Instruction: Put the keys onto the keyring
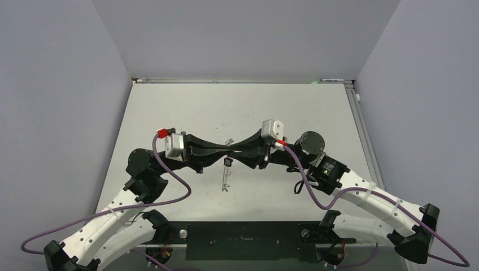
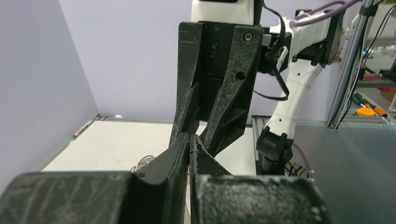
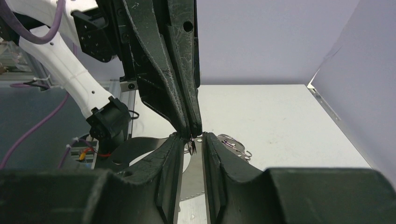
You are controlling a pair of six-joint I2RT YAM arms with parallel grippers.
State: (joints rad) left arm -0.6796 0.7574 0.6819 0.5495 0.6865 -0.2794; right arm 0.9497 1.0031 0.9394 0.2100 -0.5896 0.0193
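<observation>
Note black left gripper (image 2: 189, 140) clamped on thin grey metal keyring (image 3: 232, 143), apparently hung edge-on below its tips, long axis far-to-near. Note right gripper (image 3: 192, 140) parted, tip-to-tip opposite, equally near. Locate tiny black-headed key (image 1: 227, 163) just beneath.

Two arms (image 1: 113, 209), two tools (image 1: 221, 150), one keyring (image 3: 191, 173), one key (image 1: 227, 163)

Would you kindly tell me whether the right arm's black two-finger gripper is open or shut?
Open, narrowly: in the right wrist view the right arm's black two-finger gripper shows a clear gap between its fingers.
</observation>
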